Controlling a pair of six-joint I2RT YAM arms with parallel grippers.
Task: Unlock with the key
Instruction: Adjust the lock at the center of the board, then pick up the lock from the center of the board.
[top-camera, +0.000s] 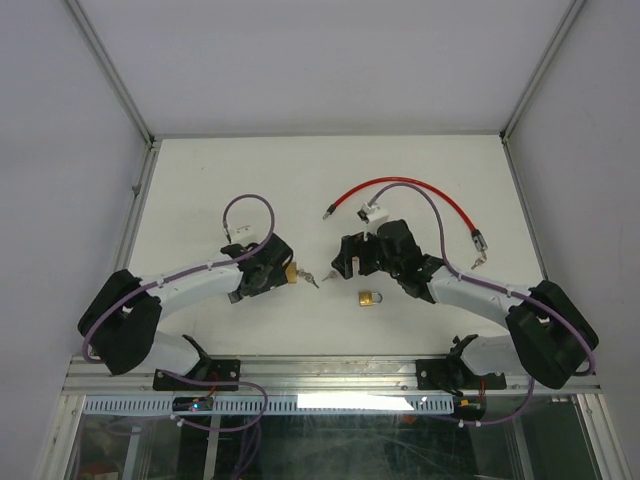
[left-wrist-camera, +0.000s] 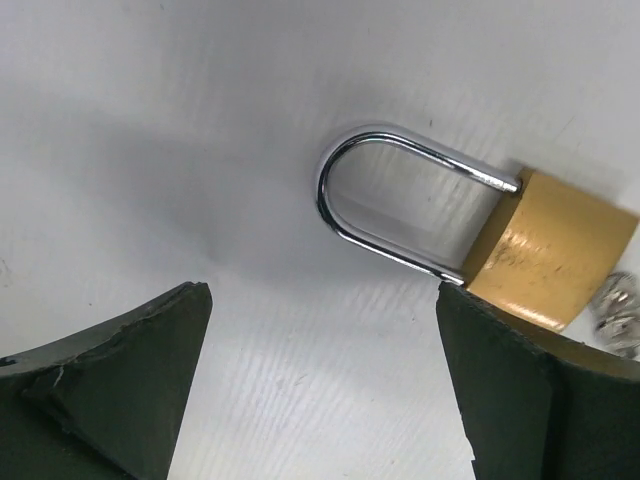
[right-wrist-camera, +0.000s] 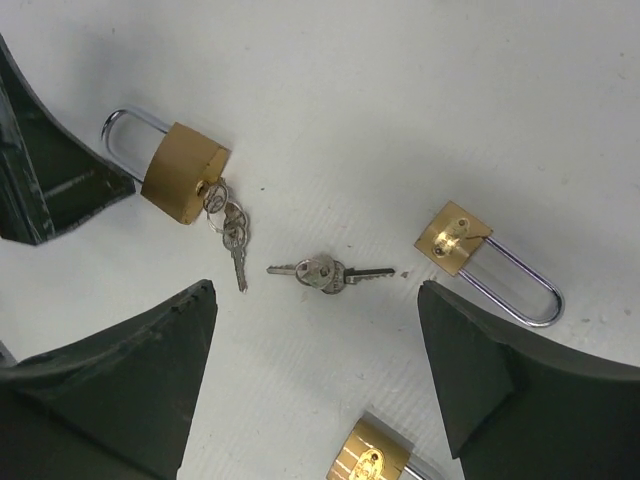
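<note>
White table (top-camera: 300, 170); left tool (left-wrist-camera: 322, 300), right tool (right-wrist-camera: 318, 290) wide open, empty.

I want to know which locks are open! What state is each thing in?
Left claw: open, empty.
Right claw: open, empty.
Padlock by left claw: shut, key seemingly in its keyhole.
Keyless padlock: shut.
Padlock at bottom edge: cut off, but shut in the top view.
Loose keys: lying flat, untouched.
</note>
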